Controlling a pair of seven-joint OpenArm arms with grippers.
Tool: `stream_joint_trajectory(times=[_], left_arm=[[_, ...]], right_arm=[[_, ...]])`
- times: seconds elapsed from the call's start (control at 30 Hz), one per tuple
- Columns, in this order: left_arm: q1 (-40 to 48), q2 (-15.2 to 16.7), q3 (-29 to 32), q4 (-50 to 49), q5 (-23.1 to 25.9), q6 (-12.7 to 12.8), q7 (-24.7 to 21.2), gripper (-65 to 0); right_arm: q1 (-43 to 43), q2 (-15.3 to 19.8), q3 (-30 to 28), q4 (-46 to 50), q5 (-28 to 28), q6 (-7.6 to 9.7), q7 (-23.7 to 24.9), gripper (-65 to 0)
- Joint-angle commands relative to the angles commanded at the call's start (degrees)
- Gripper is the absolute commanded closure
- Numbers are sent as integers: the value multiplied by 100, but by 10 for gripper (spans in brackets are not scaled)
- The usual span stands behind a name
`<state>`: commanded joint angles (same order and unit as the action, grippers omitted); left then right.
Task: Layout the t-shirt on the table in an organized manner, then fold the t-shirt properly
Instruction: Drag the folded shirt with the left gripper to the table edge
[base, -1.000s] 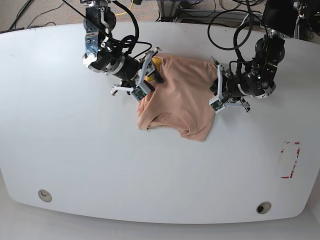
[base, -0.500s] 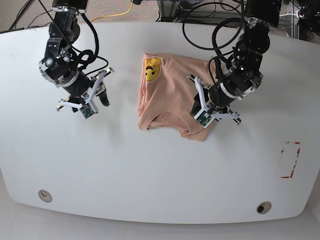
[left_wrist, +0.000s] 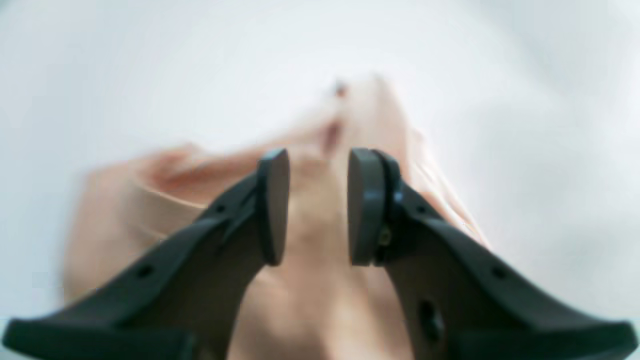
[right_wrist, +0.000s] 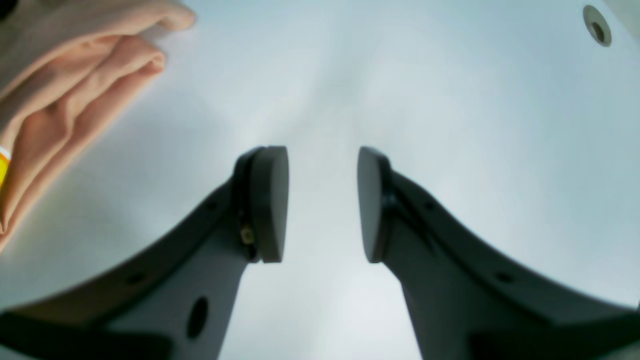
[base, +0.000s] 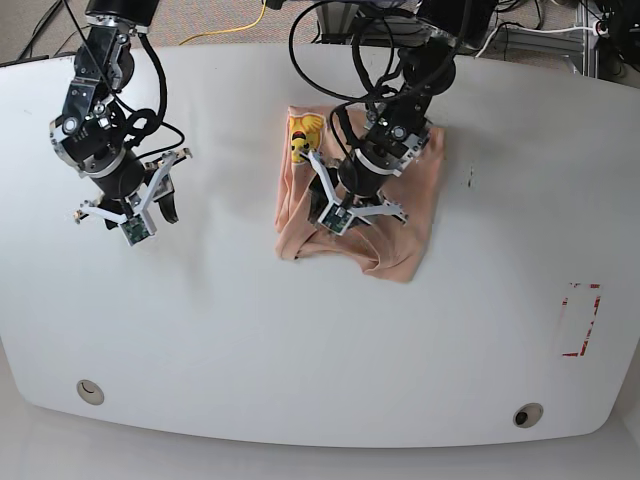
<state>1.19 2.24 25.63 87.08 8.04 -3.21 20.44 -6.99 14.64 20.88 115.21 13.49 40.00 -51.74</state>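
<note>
Two grippers are in view, and both have their jaws apart. The left gripper (base: 345, 210) hangs over the middle of the t-shirt (base: 415, 215), pointing down at the peach-tan cloth; in the left wrist view its dark pads (left_wrist: 272, 205) frame blurred fabric with a clear gap between them, and whether they touch the cloth cannot be told. The right gripper (base: 140, 215) sits well apart from the shirt, over bare white surface toward the left edge of the table (base: 300, 340); its wrist view shows only the tabletop between the pads (right_wrist: 270, 202), with a folded edge of the shirt at the upper left and a small round hole (right_wrist: 596, 26) near the upper right corner. The t-shirt lies bunched and wrinkled near the far edge of the table, about midway across, its yellow print (base: 302, 138) showing at the shirt's far left corner. A red-outlined mark (base: 580, 320) lies near the right edge.
</note>
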Motion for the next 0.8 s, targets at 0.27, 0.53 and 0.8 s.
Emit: stream_joint_trajectory(times=[0.27, 0.53, 0.8], left_arm=[[-97, -35, 123, -985, 0, 44, -35, -129], [246, -1055, -193, -941, -18, -281, -26, -129], [826, -2189, -1301, -914, -26, -1319, -343, -129]], right_arm=[[0, -176, 9, 0, 9, 0, 0, -216], [-9, -290, 9, 0, 0, 0, 0, -216], [-123, -431, 0, 18, 0, 0, 0, -216]])
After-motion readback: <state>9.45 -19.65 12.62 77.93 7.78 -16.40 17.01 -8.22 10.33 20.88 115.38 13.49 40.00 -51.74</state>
